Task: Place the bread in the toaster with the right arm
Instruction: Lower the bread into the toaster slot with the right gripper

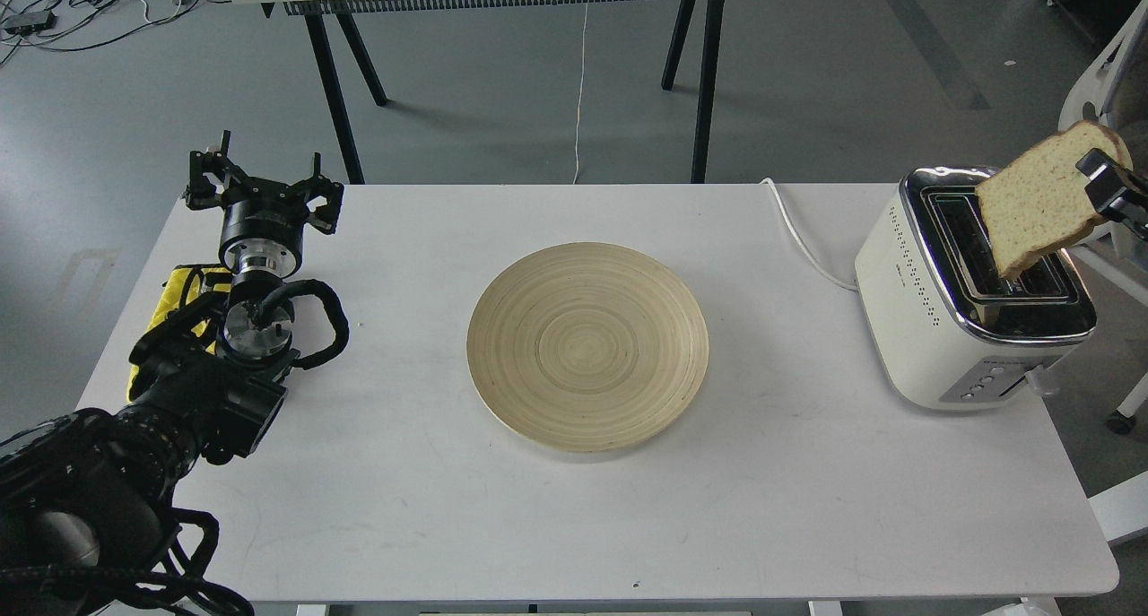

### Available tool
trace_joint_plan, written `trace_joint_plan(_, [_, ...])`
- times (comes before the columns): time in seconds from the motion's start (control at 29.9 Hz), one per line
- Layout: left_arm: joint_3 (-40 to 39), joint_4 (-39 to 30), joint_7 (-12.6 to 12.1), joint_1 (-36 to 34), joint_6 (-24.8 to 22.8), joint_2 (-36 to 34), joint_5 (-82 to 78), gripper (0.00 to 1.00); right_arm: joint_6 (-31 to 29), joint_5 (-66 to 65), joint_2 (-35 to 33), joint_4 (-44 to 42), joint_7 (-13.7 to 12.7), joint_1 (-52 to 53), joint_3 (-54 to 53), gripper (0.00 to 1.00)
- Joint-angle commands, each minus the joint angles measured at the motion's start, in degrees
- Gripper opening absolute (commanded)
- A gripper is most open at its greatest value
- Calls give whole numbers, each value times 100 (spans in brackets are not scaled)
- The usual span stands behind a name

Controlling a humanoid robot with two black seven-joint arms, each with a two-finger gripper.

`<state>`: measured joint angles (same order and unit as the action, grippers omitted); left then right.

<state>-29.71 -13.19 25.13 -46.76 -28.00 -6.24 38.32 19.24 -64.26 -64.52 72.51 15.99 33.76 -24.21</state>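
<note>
White laminate, matte and faintly scuffed, makes up the table [404, 526], the largest thing here, a rounded rectangle filling most of the view. At its centre lies a round wooden plate [587, 347], pale and shallow, ringed with fine concentric grain, bare of food.

At nine o'clock the left arm rests low over the tabletop beside a yellow cloth [175, 298]; the left gripper [262, 178] has its black fingers spread apart, grasping nothing.

At three o'clock stands the toaster [942, 329], a cream body with dotted side vents, a mirror-bright chrome top and two black slots, its white cord [798, 230] trailing toward twelve o'clock.

The bread [1045, 199], pale tan and porous with a thin brown crust and rounded top, hangs tilted above the toaster. Its lower corner is still above the toaster's top, not in a slot. The right gripper [1110, 186], entering from the three o'clock edge, is clamped on the slice's upper right edge.

By my reading, the carry is still under way and the insertion has not begun. What is left is to square the tilted slice with the slot, lower it fully and let go.
</note>
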Motion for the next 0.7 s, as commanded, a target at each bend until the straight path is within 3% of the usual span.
trace_joint_plan(0.0, [0,0,1,-9,0,0,0,100,1,-42,106,-8,0,-1,4,11])
trace_joint_plan(0.67, [0,0,1,0,0,0,0,100,1,-16,335,-17,-17,166,4,11])
